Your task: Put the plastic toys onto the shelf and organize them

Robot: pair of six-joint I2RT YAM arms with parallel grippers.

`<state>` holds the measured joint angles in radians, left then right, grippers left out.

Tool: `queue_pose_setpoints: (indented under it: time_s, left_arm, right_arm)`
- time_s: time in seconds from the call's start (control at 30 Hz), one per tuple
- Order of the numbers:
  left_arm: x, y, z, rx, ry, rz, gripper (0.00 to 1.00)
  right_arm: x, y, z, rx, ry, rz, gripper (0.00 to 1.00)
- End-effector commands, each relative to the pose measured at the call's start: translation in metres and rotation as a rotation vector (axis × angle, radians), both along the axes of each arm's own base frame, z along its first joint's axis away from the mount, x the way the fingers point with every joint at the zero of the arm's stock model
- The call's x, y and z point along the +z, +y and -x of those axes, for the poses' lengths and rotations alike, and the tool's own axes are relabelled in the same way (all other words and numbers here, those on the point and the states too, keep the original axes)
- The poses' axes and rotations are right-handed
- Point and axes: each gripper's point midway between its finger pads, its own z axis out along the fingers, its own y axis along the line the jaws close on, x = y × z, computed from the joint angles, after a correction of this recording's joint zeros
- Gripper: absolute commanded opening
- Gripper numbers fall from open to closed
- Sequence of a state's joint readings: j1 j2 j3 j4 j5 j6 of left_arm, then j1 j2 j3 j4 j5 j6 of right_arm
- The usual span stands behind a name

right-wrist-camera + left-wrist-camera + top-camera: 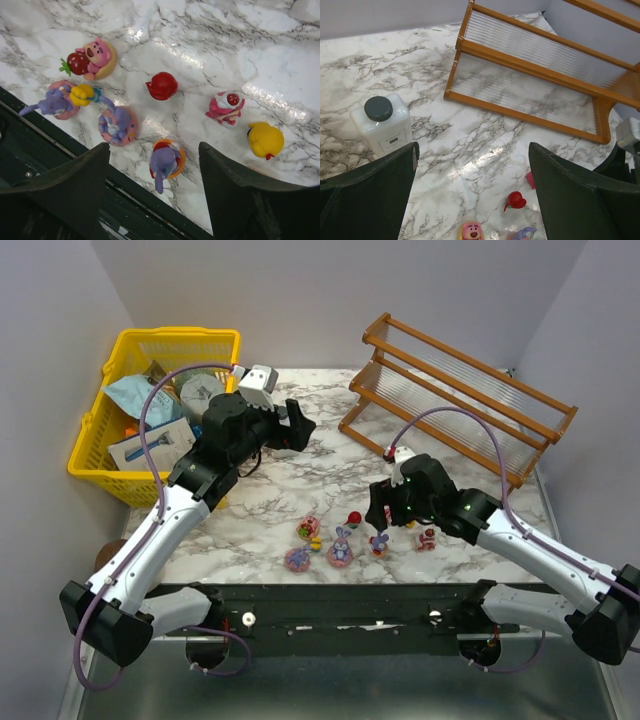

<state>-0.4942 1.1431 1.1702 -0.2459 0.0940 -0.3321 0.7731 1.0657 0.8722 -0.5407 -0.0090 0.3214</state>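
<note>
Several small plastic toys stand near the table's front edge: a pink bear (95, 57), a red ball-like one (162, 85), a pink-red figure (225, 106), a yellow one (265, 140) and three purple bunnies. My right gripper (152, 147) is open and hovers over the bunny on an orange base (166, 160), a finger on each side, not touching. In the top view that gripper (379, 514) is just behind this bunny (380, 543). My left gripper (299, 427) is open and empty above mid-table. The shelf (460, 400) stands at the back right with nothing on it.
A yellow mesh basket (160, 410) with packets sits at the back left. A white bottle with black cap (382, 122) stands by it, left of my left gripper (472, 150). The shelf's lower rail (520, 112) lies ahead. A black bar (330, 605) runs along the table's front edge.
</note>
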Motion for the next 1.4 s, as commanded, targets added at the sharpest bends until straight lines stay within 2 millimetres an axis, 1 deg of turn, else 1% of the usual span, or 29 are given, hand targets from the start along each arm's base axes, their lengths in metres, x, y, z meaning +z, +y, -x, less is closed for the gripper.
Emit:
queue_pose_setpoints:
  time_s: [0.0,0.1,0.2,0.37,0.53,0.67,0.7,0.77,0.8,0.87,0.9,0.97,1.0,1.03,1.07,1.1,1.13,1.17,1.2,1.23,1.27,1.33,1.37]
  left_arm:
    - [0.016,0.002,0.003,0.021,-0.047,0.041,0.99]
    - [0.011,0.002,0.003,0.021,-0.033,0.034,0.99]
    - [0.008,0.001,0.004,0.016,-0.025,0.03,0.99]
    - [0.001,0.001,0.005,0.014,-0.009,0.026,0.99]
    - [-0.005,0.0,0.006,0.011,0.003,0.026,0.99]
    - [-0.011,0.002,0.007,0.018,0.015,0.013,0.99]
    - [-0.012,0.002,0.007,0.018,0.018,0.012,0.99]
    - [-0.015,0.002,0.008,0.016,0.022,0.006,0.99]
    - [-0.016,0.001,0.008,0.011,0.024,0.004,0.99]
    - [-0.019,0.0,0.009,0.003,0.03,0.002,0.99]
    - [-0.022,0.0,0.01,0.002,0.035,-0.001,0.99]
    - [-0.026,-0.002,0.01,0.004,0.046,0.001,0.99]
    - [-0.029,-0.002,0.009,0.003,0.054,0.0,0.99]
    - [-0.03,-0.004,0.009,-0.001,0.057,0.003,0.99]
    - [-0.033,-0.007,0.01,-0.013,0.061,0.007,0.99]
    - [-0.033,-0.009,0.011,-0.025,0.063,0.012,0.99]
    - [-0.034,-0.012,0.012,-0.037,0.062,0.013,0.99]
    - [-0.035,-0.015,0.013,-0.051,0.056,0.018,0.99]
    - [-0.034,-0.019,0.017,-0.085,0.046,0.017,0.99]
    - [-0.034,-0.024,0.022,-0.121,0.036,0.017,0.99]
    - [-0.036,-0.029,0.027,-0.155,0.019,0.019,0.99]
    - [-0.032,-0.045,0.046,-0.263,-0.02,0.032,0.99]
    - [-0.033,-0.053,0.053,-0.303,-0.042,0.045,0.99]
  right_arm:
    - [-0.026,-0.008,0.004,-0.111,0.092,0.035,0.74]
    - [-0.042,-0.007,0.009,-0.12,0.145,0.054,0.69]
    - [-0.052,-0.006,0.015,-0.124,0.184,0.059,0.65]
    - [-0.058,-0.003,0.021,-0.125,0.23,0.064,0.57]
    - [-0.066,-0.004,0.024,-0.152,0.271,0.078,0.43]
    - [-0.064,-0.005,0.023,-0.187,0.288,0.086,0.34]
    - [-0.065,-0.006,0.024,-0.201,0.297,0.089,0.28]
    - [-0.064,-0.006,0.025,-0.212,0.306,0.088,0.22]
    - [-0.061,-0.005,0.024,-0.228,0.314,0.076,0.14]
    - [-0.059,-0.005,0.026,-0.25,0.333,0.072,0.03]
    - [-0.057,-0.007,0.028,-0.289,0.358,0.068,0.01]
    - [-0.043,-0.004,0.024,-0.319,0.356,0.042,0.01]
    - [-0.038,-0.007,0.025,-0.351,0.366,0.047,0.01]
    - [-0.022,-0.004,0.019,-0.368,0.348,0.025,0.01]
    - [-0.012,-0.005,0.016,-0.387,0.338,0.019,0.01]
    - [-0.004,-0.008,0.011,-0.426,0.32,0.018,0.01]
    - [-0.001,-0.017,0.013,-0.453,0.33,0.052,0.01]
    - [0.02,-0.015,0.005,-0.478,0.303,0.02,0.01]
    - [0.027,-0.019,0.002,-0.504,0.298,0.016,0.01]
    - [0.033,-0.027,-0.002,-0.541,0.298,0.021,0.01]
    - [0.047,-0.028,-0.007,-0.559,0.286,-0.007,0.01]
    - [0.059,-0.036,-0.014,-0.604,0.296,-0.04,0.01]
    - [0.066,-0.036,-0.016,-0.615,0.295,-0.061,0.01]
